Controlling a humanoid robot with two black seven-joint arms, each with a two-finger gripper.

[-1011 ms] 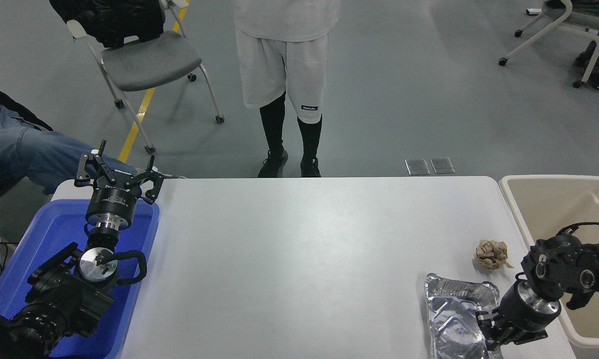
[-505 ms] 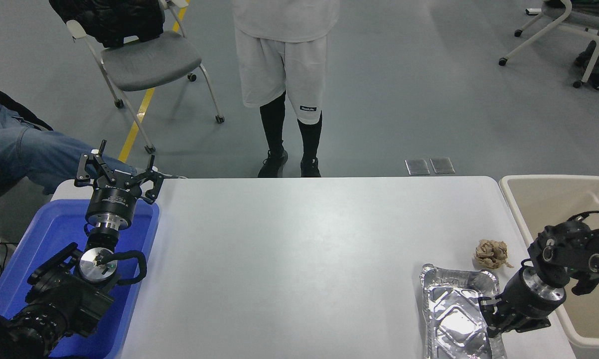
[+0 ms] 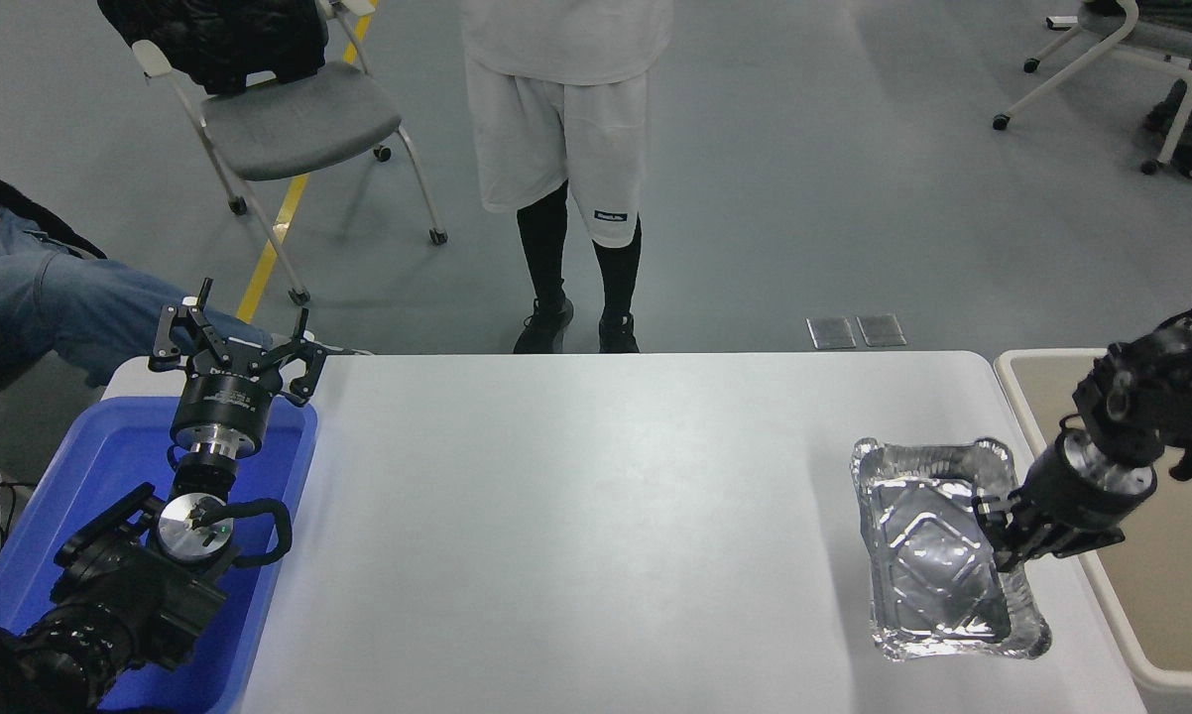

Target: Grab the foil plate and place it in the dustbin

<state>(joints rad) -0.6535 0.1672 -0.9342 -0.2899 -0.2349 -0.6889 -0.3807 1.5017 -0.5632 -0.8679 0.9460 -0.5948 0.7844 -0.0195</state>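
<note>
Change: the plate (image 3: 938,550) is now riding higher and farther from the robot than a second ago, tilted so its base is facing up toward the camera; the paper wad that was lying beside it is no longer showing, most likely hidden behind the raised foil.
Right gripper (image 3: 995,531): it is clamping the plate's right rim, fingers pinched together on the crinkled edge, with the wrist angling in from the bin side.
Meaning: the pick looks done and the carry is under way, as I read it; what is left is the short swing right and the drop.
Plate position: it is hanging above the table's (image 3: 576,516) right end, just beside the bin (image 3: 1014,369), not yet over its opening.
Edges: the bin's thick rim is running along the table's right edge, right under the arm, and the plate's low front corner looks like the part most likely to catch on it.
Room: the bin's mouth is lying open to the right, partly covered by the arm; the tabletop to the left is giving plenty of space.
Left gripper (image 3: 231,342): it is parked over the tub (image 3: 70,516) at the lower left, fingers spread apart.
Person (image 3: 566,159): standing beyond the far edge, well apart from the plate's path.
</note>
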